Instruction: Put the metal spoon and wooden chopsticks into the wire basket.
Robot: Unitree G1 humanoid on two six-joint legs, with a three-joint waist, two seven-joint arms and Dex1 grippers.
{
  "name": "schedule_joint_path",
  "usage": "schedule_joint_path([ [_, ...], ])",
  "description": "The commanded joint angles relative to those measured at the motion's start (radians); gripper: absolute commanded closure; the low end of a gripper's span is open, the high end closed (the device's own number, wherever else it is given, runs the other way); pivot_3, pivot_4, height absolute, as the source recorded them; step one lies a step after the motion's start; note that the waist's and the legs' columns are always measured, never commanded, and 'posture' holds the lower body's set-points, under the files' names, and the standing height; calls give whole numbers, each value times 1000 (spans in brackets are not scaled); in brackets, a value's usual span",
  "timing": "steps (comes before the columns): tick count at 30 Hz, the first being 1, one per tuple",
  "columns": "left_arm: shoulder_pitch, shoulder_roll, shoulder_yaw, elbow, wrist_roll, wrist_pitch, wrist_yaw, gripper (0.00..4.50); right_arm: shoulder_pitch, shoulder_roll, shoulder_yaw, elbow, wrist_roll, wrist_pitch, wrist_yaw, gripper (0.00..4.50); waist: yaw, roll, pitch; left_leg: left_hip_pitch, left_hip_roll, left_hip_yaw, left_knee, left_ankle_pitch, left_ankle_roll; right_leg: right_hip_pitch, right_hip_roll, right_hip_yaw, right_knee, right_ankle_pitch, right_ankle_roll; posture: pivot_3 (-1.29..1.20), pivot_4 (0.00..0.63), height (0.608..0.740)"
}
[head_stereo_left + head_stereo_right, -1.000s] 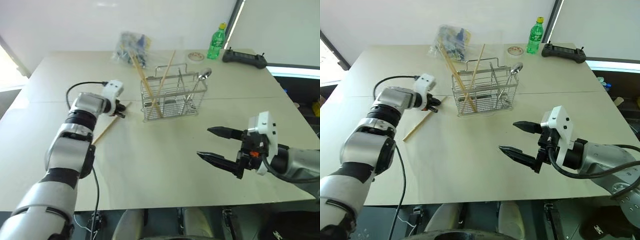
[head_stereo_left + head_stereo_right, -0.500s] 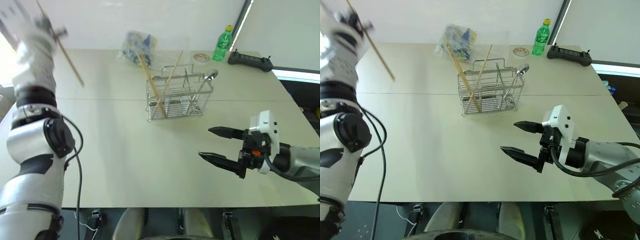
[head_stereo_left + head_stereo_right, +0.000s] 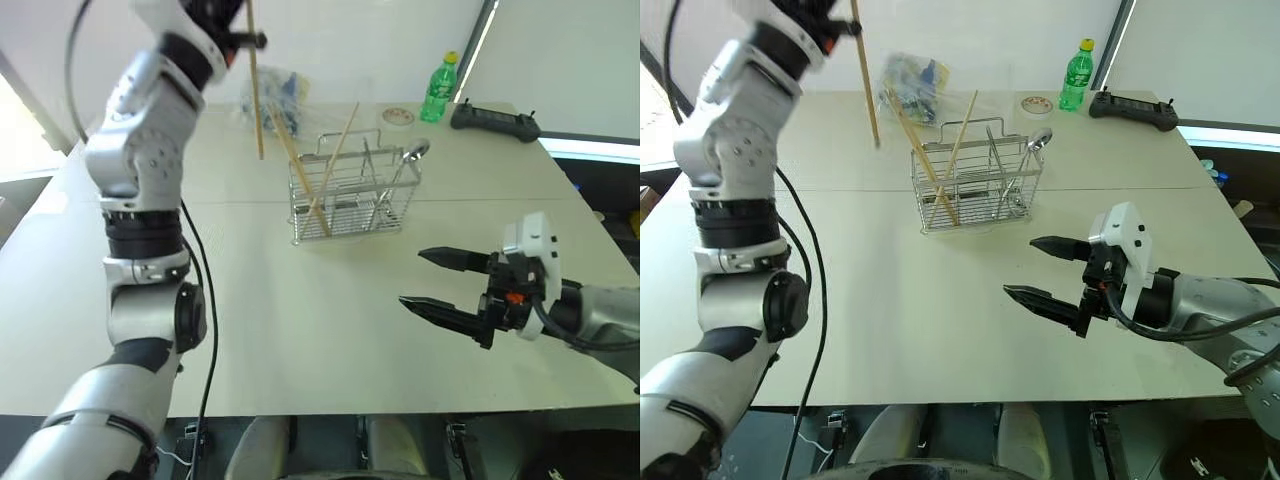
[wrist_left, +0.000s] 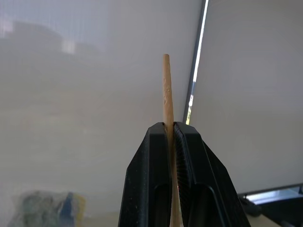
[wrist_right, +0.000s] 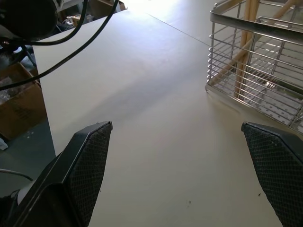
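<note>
Wooden chopsticks [image 3: 313, 170]: pale tan. Wire basket [image 3: 350, 195]: chrome grid. Metal spoon [image 3: 410, 155]: shiny silver. Counter [image 3: 300, 310]: plain beige. Bottle [image 3: 436, 89]: green, yellow cap. Right pincer [image 3: 440, 283]: black, textured pads; white housing.

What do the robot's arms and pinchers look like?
The arms are shiny silver-grey tubes with black rings at the joints. A black cable loops along the left arm. The right gripper has a white block behind it and an orange spot. Each gripper has two pointed black fingers with bumpy pads.
</note>
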Motion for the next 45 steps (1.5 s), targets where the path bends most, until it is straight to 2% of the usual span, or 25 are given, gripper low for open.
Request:
schedule_joint_path([
  [1, 9, -16, -3, -67, -6, -5, -4, 4416, 15, 14, -36, -44, 16, -12, -21, 0, 6, 0, 0, 0, 0, 0, 0, 0, 0, 0, 0, 0, 0, 0, 0, 0, 150, 719],
  [10, -48, -68, -13, -18, -4, -22, -14, 4416, 50, 22, -51, -60, 17, -16, -43, 0, 12, -1, 0, -1, 0, 0, 2, 0, 0, 1, -1, 0, -1, 0, 0, 0, 150, 719],
  [23, -34, -165, -92, 129, 112, -228, -105, 4416, 24, 22, -46, -58, 47, -14, -75, 0, 12, -1, 0, -1, 0, 0, 1, 0, 1, 1, -1, 0, -2, 0, 0, 0, 150, 719],
  [28, -10, -197, -110, 123, 135, -277, -121, 4416, 20, 22, -47, -61, 67, -11, -93, 0, 12, -1, 0, -1, 0, 0, 1, 0, 1, 1, -1, 0, -2, 0, 0, 0, 150, 719],
  [30, -1, -208, -114, 110, 133, -271, -123, 3749, 19, 21, -47, -63, 74, -11, -100, 0, 12, -1, 0, -1, 0, 0, 1, -1, 1, 1, -1, 0, -3, 0, 0, 0, 150, 719],
  [31, 3, -210, -114, 104, 131, -266, -124, 3557, 19, 20, -47, -63, 78, -11, -103, 0, 12, -1, 0, -1, 0, 0, 1, -1, 1, 1, -1, 0, -3, 0, 0, 0, 150, 719],
  [38, 25, -201, -99, 47, 103, -188, -104, 122, 17, 14, -47, -55, 89, -11, -112, 0, 11, -1, 0, -1, 0, 0, 1, -1, 1, 0, -1, 0, -2, 0, 0, 0, 150, 719],
  [42, 17, -176, -73, 32, 75, -120, -92, 122, 10, 13, -40, -50, 88, -11, -113, 0, 11, -1, 0, -1, 0, 0, 1, -1, 1, 1, -1, 0, -2, 0, 0, 0, 150, 719],
  [45, -27, -83, -40, 66, 45, -36, -143, 122, 3, 9, -41, -41, 85, -9, -110, 0, 8, 0, 1, -1, 0, 0, 1, -1, 1, 0, 0, 0, -2, 0, 0, 0, 150, 719],
])
